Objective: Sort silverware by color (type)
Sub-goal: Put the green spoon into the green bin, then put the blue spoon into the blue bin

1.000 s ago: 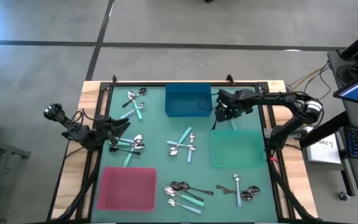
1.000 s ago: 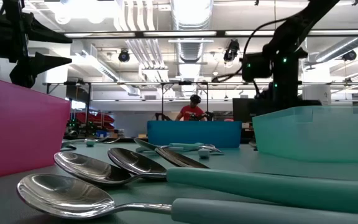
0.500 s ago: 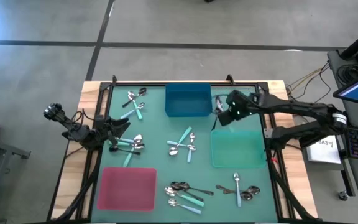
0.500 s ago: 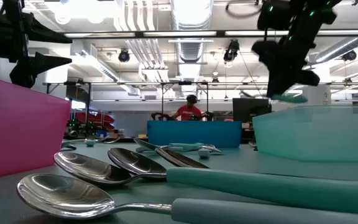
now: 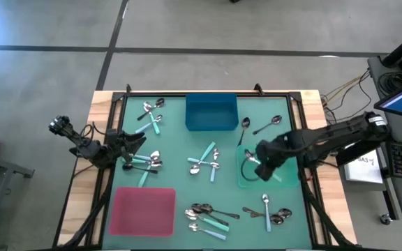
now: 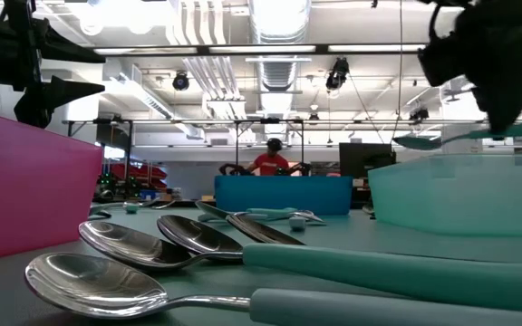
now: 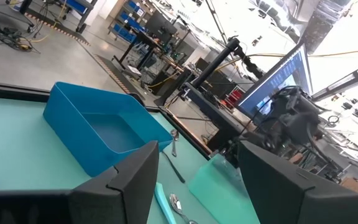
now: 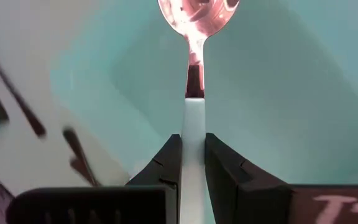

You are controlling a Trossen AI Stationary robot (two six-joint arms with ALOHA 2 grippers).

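Teal-handled spoon [image 8: 192,93] in right claw [image 8: 192,163]; handle end hidden

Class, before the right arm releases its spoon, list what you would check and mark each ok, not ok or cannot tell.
1. Right gripper shut on the teal-handled spoon: ok.
2. Spoon over the green tray: ok.
3. Tray matches the handle colour: ok.
4. Spoon low enough to drop gently: cannot tell.
5. Left gripper away from the tray, at the table's left edge: ok.
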